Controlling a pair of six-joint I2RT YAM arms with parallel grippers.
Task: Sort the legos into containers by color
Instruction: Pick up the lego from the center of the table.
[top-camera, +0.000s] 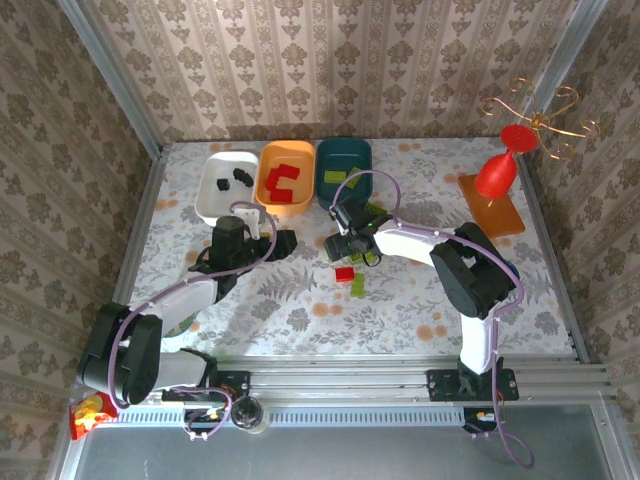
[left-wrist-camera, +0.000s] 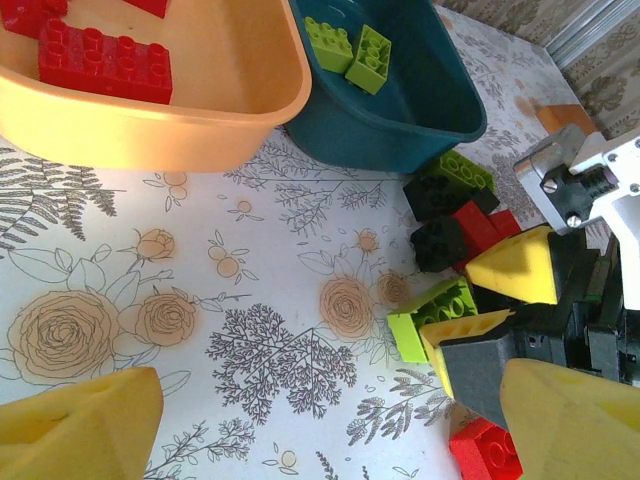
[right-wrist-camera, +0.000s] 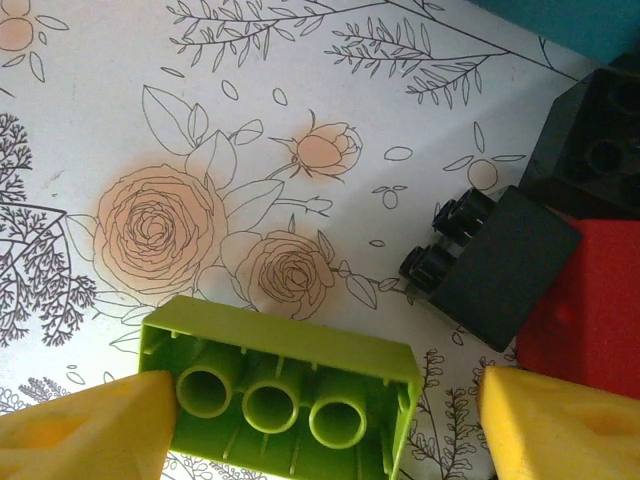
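Note:
Three trays stand at the back: a white tray (top-camera: 210, 205) with black legos (top-camera: 232, 180), an orange tray (top-camera: 268, 195) with red legos (left-wrist-camera: 105, 65), and a teal tray (left-wrist-camera: 400, 140) with lime legos (left-wrist-camera: 350, 48). A lime brick (right-wrist-camera: 285, 395) lies hollow side up between the fingers of my right gripper (right-wrist-camera: 320, 425). It touches the left fingertip (right-wrist-camera: 90, 430), and a gap separates it from the right one, so the gripper is open. Black bricks (right-wrist-camera: 500, 265) and a red brick (right-wrist-camera: 590, 310) lie just beyond. My left gripper (left-wrist-camera: 320, 430) is open over bare cloth, left of that pile.
A red brick (top-camera: 344, 273) and a lime brick (top-camera: 357, 288) lie loose in front of the right gripper. A red cone on an orange board (top-camera: 497, 175) and a gold wire stand (top-camera: 540, 115) occupy the back right. Walls close in the table.

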